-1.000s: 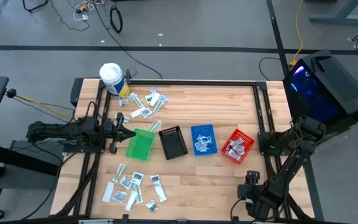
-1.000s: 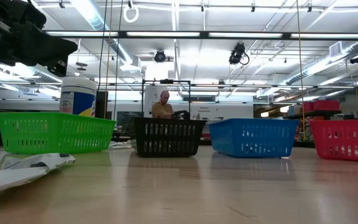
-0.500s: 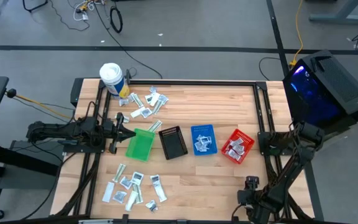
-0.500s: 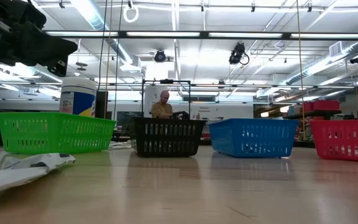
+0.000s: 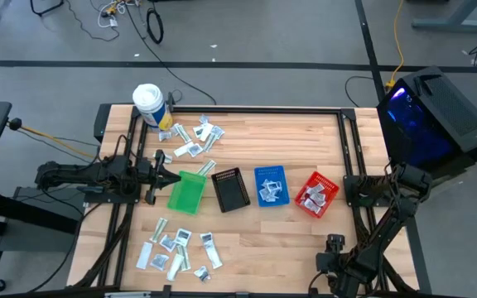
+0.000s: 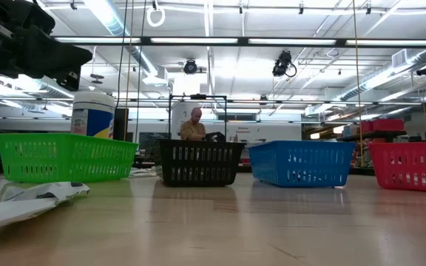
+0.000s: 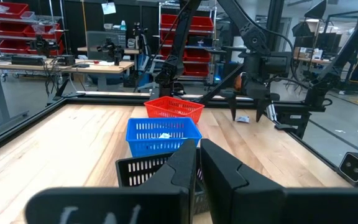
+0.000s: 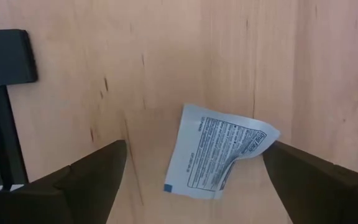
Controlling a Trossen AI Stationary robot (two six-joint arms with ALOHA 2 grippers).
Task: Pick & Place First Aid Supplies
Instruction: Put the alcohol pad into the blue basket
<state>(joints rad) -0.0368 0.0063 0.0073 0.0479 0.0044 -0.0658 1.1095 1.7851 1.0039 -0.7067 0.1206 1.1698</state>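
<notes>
We are hovering the right tool [image 8: 191, 171], jaws spread wide and empty, over a lone printed sachet [image 8: 219, 151] lying curled on the bench [image 8: 166, 56], well apart from the red bin [image 5: 316, 194] (its lifted edge could slip aside). The left tool [image 5: 161, 175], shut and empty, is waiting beside the green bin [image 5: 186, 193].

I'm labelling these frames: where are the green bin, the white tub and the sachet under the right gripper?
green bin [image 5: 186, 194]: high view, bare floor of the bin.
white tub [image 5: 146, 100]: high view, middle of its lid.
sachet [image 8: 219, 152]: right wrist view, printed face, lying on the table between the open fingers.
</notes>
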